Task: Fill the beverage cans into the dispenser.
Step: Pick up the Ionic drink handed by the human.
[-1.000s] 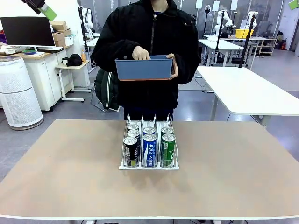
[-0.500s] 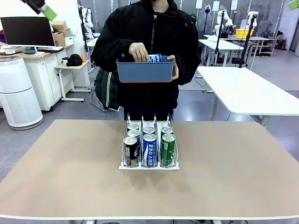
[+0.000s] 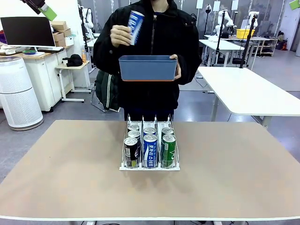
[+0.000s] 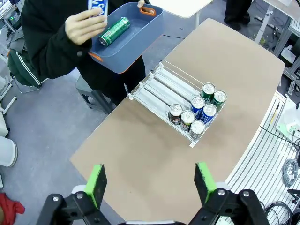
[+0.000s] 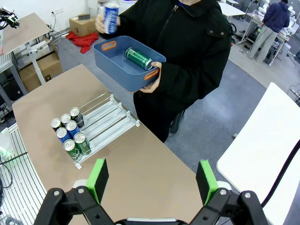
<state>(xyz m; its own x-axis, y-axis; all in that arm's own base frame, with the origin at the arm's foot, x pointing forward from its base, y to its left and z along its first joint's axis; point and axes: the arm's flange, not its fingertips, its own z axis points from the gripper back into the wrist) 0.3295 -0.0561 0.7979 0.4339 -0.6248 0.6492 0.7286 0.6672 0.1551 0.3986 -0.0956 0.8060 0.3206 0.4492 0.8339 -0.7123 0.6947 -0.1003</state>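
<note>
The white wire dispenser (image 3: 150,168) stands mid-table with several beverage cans (image 3: 150,149) packed at its near end: black, blue-and-white and green in the front row. Across the table a person holds a blue bin (image 3: 148,68) in one hand. The other hand lifts a blue-and-white can (image 3: 135,21) high above it. A green can (image 5: 138,57) lies in the bin (image 5: 124,63). My left gripper (image 4: 151,183) hangs open high over the table's left side, nothing between its fingers. My right gripper (image 5: 152,180) is open too, high above the right side, far from the dispenser (image 5: 108,119).
The tan table (image 3: 70,164) is bare around the dispenser. The dispenser's far lane ends (image 4: 159,89) toward the person hold no cans. A white table (image 3: 253,91) stands behind at the right, an air purifier (image 3: 16,93) at the left.
The person's hand went into the bin, took a blue-and-white can and raised it to shoulder height. Both grippers stayed still and open.
</note>
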